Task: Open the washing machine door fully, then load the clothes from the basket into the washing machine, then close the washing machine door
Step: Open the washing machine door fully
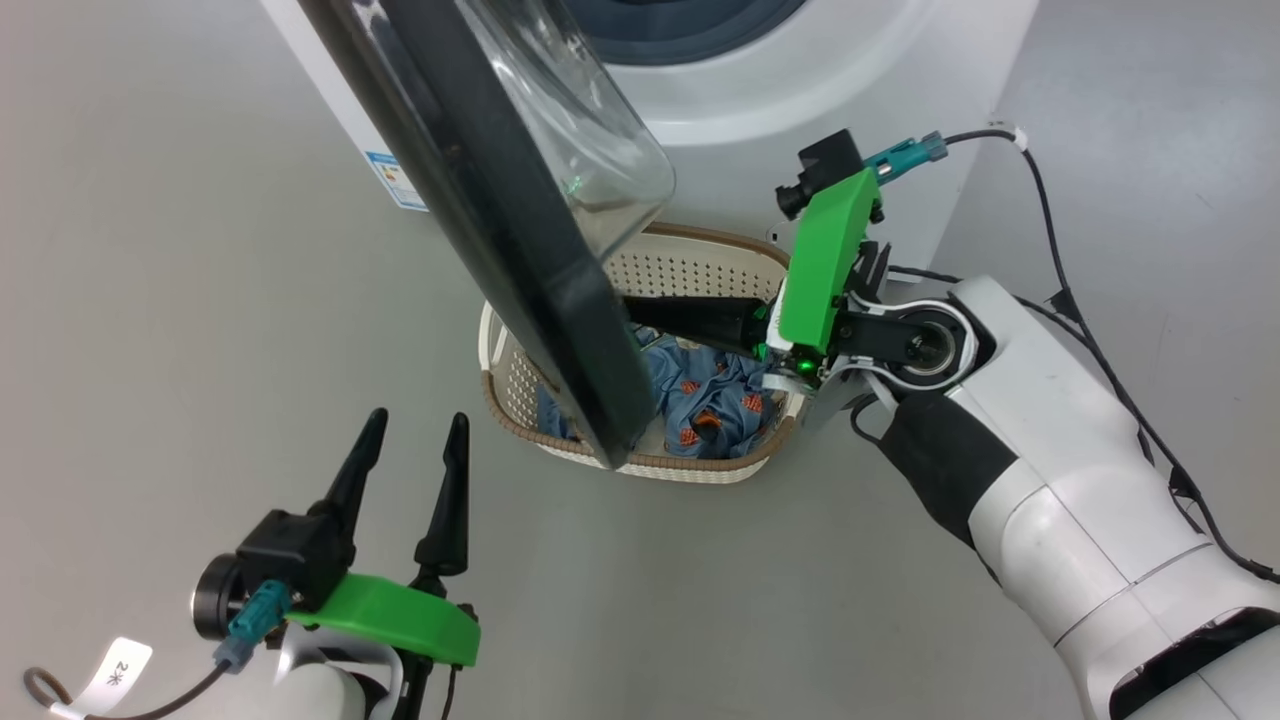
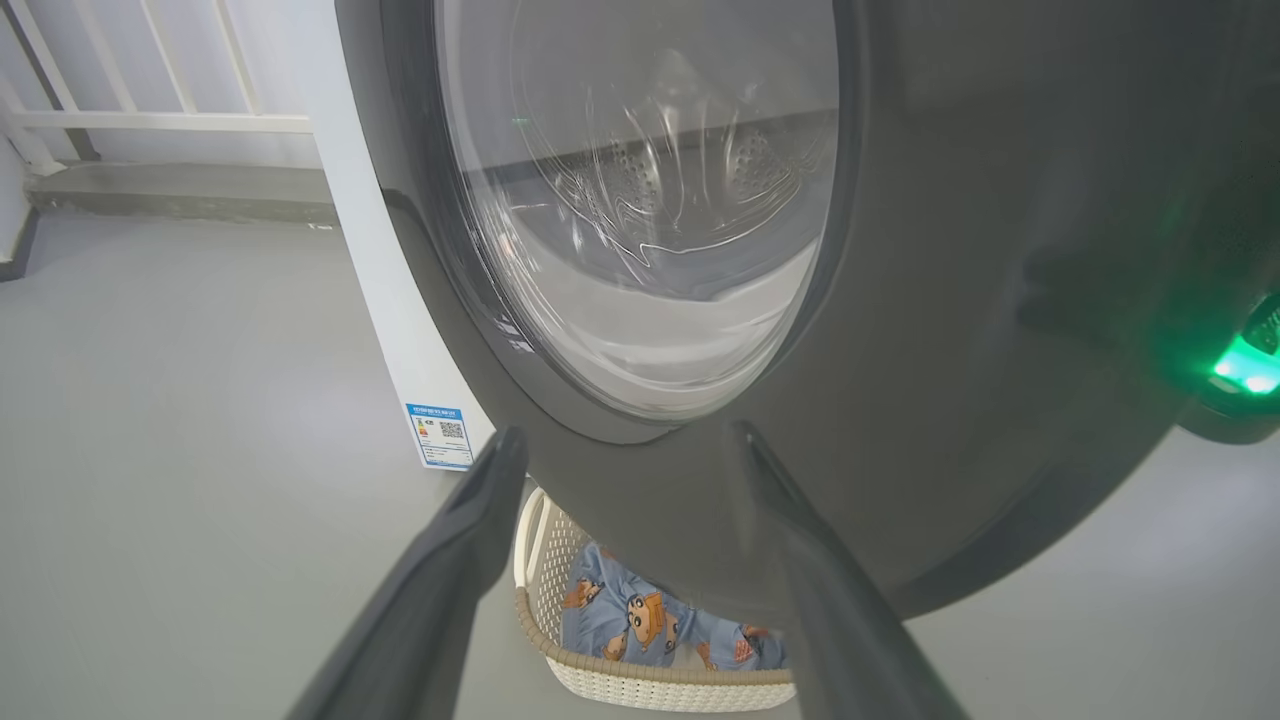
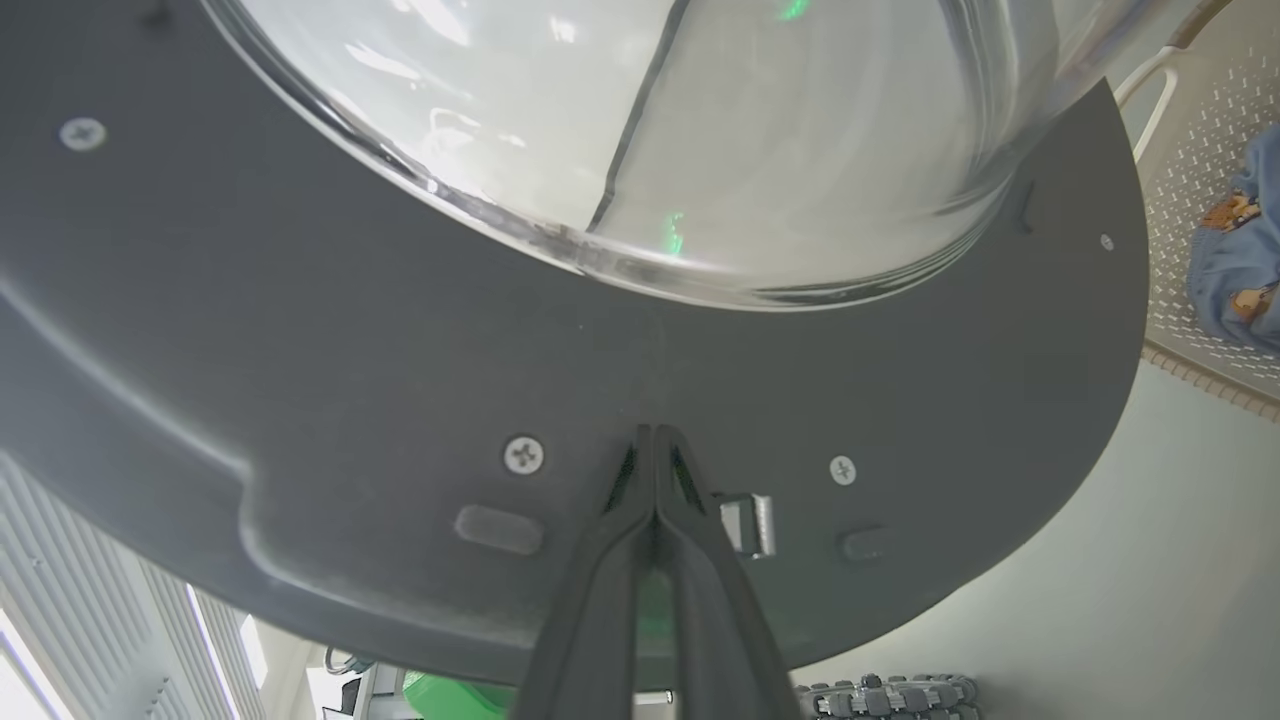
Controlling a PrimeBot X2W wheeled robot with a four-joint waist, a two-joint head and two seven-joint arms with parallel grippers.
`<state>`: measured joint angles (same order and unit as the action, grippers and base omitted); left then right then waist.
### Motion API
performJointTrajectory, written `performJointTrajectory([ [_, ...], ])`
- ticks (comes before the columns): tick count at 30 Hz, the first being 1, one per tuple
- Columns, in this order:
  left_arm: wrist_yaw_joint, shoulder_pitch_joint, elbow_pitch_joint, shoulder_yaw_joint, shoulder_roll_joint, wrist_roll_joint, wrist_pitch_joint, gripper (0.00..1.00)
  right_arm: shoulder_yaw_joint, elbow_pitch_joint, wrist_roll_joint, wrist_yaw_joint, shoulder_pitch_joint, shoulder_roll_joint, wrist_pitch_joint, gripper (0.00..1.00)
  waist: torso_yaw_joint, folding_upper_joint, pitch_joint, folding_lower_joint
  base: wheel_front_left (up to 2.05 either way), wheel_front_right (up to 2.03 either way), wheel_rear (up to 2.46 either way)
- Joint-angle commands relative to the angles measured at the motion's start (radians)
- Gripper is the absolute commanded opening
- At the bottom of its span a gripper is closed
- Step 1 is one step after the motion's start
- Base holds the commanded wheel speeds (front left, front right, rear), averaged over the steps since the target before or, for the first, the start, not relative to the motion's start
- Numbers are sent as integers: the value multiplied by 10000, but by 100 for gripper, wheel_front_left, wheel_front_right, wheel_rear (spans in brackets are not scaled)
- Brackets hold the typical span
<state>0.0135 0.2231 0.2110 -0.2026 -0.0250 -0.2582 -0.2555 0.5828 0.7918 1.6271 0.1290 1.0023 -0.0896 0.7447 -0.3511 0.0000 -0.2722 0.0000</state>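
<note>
Washing machine door (image 1: 520, 260) stands part-open over the basket (image 1: 690, 262) of clothes (image 1: 700, 395), so the right gripper (image 3: 655, 435), its fingers pinched together against the door's inner face, should push smoothly outward along the hinge arc, with the wide-spread, empty left gripper (image 1: 417, 420) held clear.

The washing machine door (image 1: 530, 290) is glossy black. The clothes (image 1: 715, 395) are blue with orange-brown bears; the basket (image 1: 690, 270) cream, brown-rimmed.
</note>
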Motion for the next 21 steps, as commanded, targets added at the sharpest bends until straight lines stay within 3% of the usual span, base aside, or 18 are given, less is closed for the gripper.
performJointTrajectory([
  [1,-21,35,-246,370,-252,134,-63,100,174,-340,110,17,-167,394,-49,0,-10,0,7,0,0,0,0],
  [21,-108,3,-250,362,-252,105,-63,100,2019,-789,1307,17,-77,394,-398,0,-87,0,50,0,0,0,0],
])
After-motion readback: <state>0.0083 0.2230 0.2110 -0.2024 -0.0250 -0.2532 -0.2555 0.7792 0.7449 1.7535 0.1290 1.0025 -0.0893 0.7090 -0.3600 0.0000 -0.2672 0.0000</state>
